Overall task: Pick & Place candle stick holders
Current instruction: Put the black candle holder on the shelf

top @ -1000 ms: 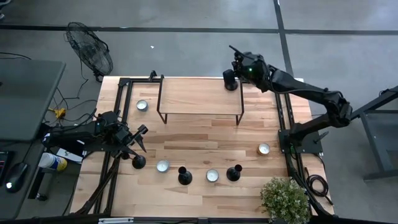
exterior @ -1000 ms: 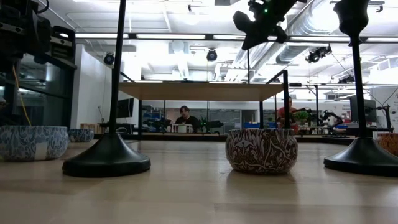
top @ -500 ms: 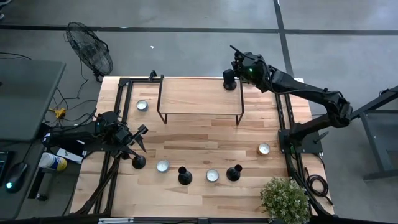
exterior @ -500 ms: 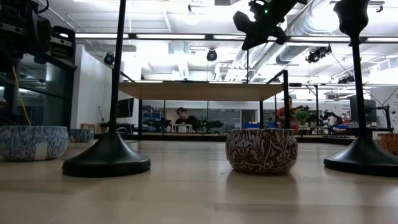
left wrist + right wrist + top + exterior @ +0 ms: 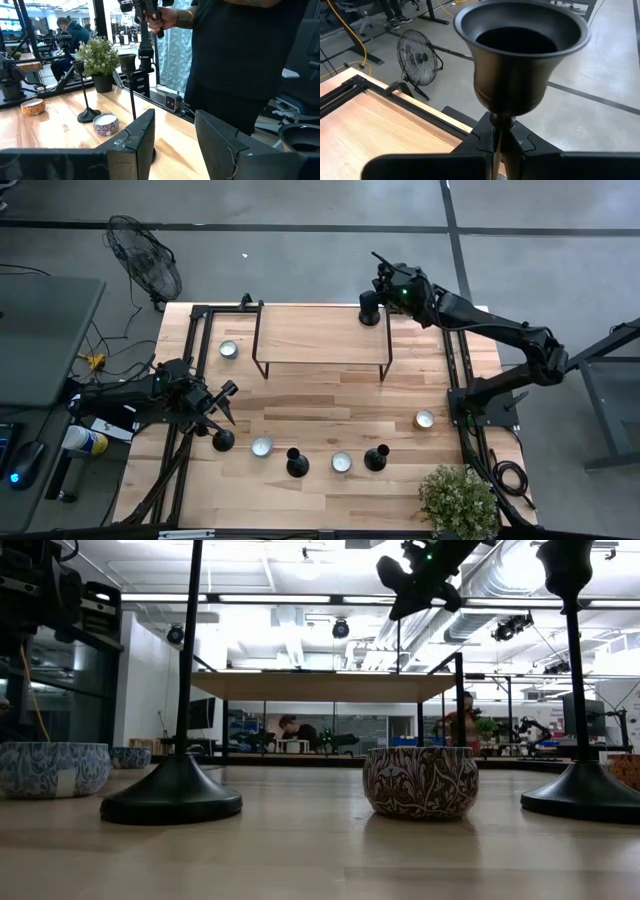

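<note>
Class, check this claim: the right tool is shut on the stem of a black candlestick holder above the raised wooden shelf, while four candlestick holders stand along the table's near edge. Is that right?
Not quite. The right tool is shut on a candlestick holder over the raised wooden shelf, but the high view shows three, not four, near the front edge: one by the left tool, another and a third.

Four matte black candle stick holders, upright: three along worktop's front edge, one on the far raised shelf.
</note>
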You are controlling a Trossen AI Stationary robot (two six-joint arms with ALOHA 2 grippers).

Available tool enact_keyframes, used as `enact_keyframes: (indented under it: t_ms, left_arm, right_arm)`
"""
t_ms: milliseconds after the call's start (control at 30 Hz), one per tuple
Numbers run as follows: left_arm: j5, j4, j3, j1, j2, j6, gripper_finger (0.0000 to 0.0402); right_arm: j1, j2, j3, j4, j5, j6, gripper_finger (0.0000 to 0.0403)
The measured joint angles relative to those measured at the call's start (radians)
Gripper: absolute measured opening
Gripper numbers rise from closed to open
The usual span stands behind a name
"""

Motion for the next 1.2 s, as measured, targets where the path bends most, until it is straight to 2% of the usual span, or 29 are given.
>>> enact_keyframes:
  t_ms: [533,1200]
  left_arm:
    - [-0.003,0.0,0.0,0.0,0.0,0.0,0.0137]
    - [-0.003,0.0,0.0,0.0,0.0,0.0,0.0137]
  right_arm:
    - [0.0,-0.009,0.0,-0.025,-0.004,-0.041,0.0009]
    - [0.0,-0.024,0.0,-0.034,0.012,-0.055,0.0121]
